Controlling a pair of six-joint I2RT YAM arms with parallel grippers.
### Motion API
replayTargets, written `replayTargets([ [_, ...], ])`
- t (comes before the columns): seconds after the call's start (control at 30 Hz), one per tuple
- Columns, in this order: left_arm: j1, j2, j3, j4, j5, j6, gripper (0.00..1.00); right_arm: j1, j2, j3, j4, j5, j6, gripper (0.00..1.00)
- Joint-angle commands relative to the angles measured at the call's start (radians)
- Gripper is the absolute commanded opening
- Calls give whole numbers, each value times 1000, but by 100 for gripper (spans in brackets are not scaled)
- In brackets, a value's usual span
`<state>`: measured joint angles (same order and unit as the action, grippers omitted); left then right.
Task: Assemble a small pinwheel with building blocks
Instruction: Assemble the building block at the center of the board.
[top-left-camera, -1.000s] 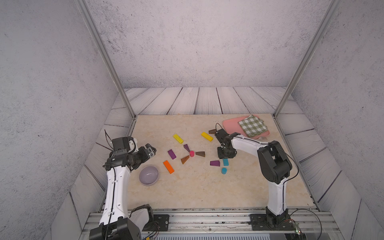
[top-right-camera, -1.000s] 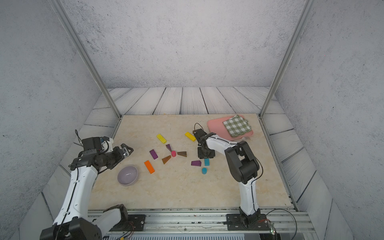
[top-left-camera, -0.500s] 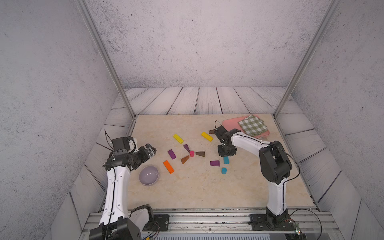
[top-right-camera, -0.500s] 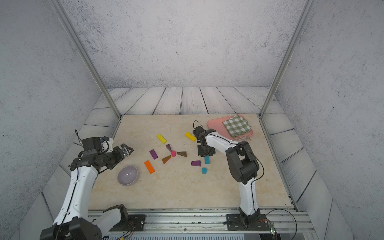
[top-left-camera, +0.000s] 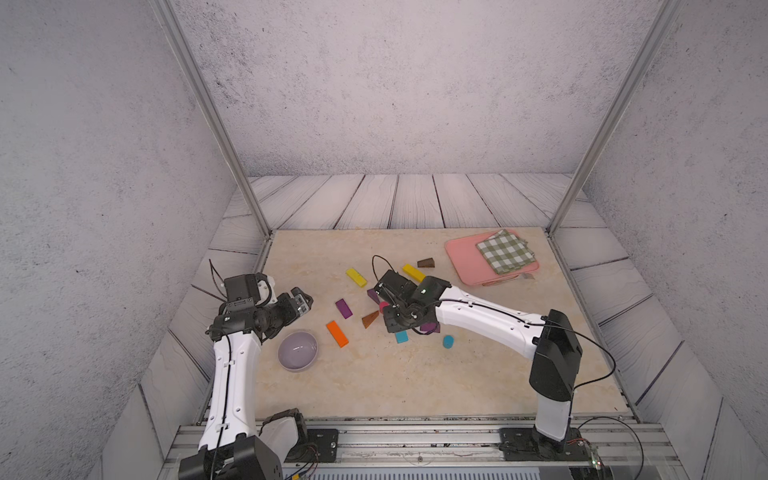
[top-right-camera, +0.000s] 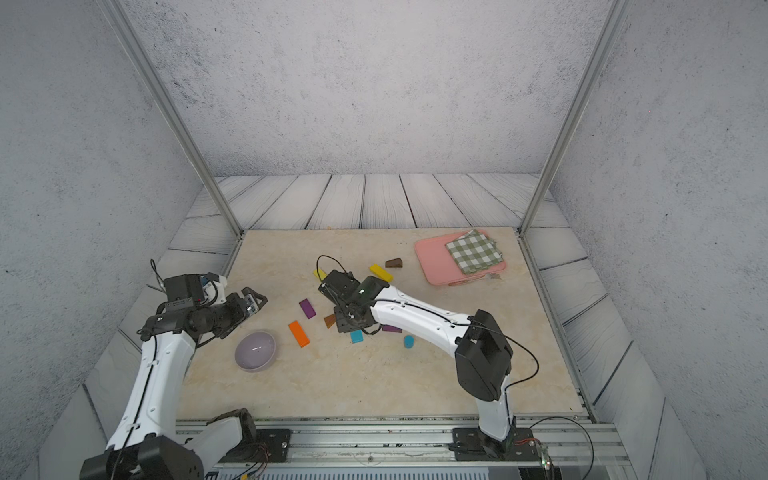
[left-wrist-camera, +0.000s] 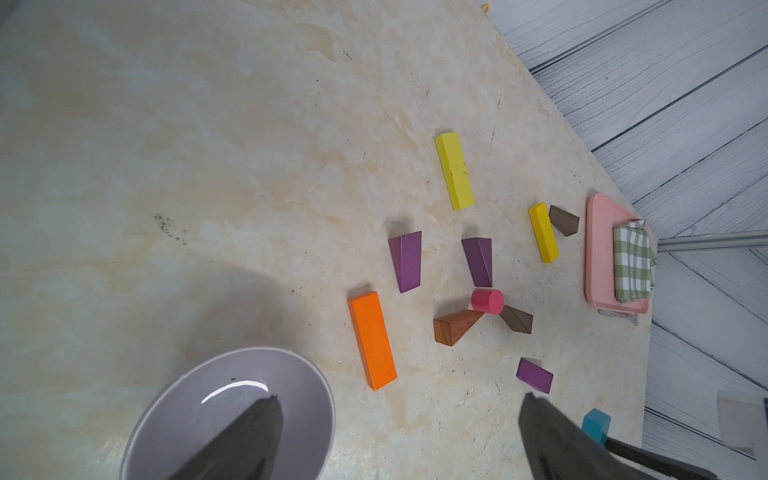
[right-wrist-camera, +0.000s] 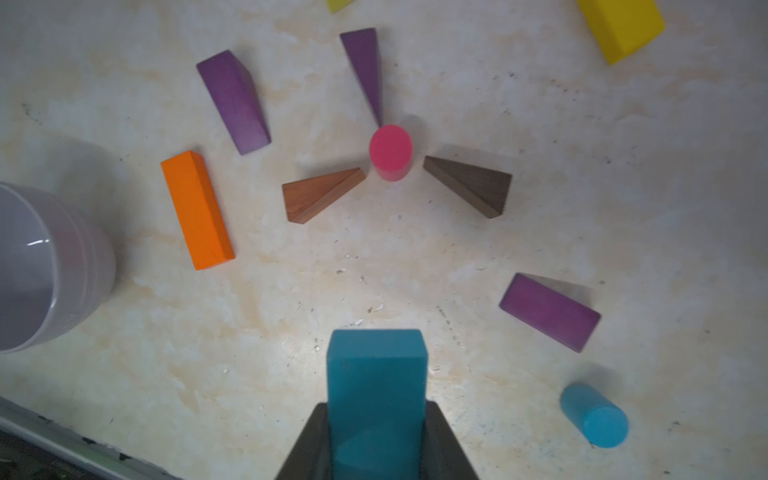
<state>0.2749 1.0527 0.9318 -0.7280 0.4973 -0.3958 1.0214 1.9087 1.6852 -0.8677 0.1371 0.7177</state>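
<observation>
Right gripper (right-wrist-camera: 376, 419): fingers clamped on the teal bar (right-wrist-camera: 376, 370), whose free end faces the pink cylinder (right-wrist-camera: 390, 145) across bare tabletop.
Pink cylinder: upright; a purple wedge (right-wrist-camera: 365, 66), a brown wedge (right-wrist-camera: 322, 195) and a dark wedge (right-wrist-camera: 473, 185) radiate from it, tips just beside it.
Left gripper (left-wrist-camera: 399, 436): fingers wide apart, holding nothing, near the lilac bowl (top-left-camera: 297, 351) by the table's left edge.
Open room: bare table (top-left-camera: 395, 386) between the blocks and the front rail (top-left-camera: 415, 432).
Far right corner: pink tray (top-left-camera: 461, 257) bearing a checked cloth (top-left-camera: 505, 251).
</observation>
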Motion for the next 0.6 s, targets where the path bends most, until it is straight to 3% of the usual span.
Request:
replayTargets([
  [0.0,10,-11,-10,-2,14,14,96,-10,103,28,13,-10,49,18],
  [0.57,10,-10,-14,1,22,12,96,-32,356,160,4,-11,20,20],
])
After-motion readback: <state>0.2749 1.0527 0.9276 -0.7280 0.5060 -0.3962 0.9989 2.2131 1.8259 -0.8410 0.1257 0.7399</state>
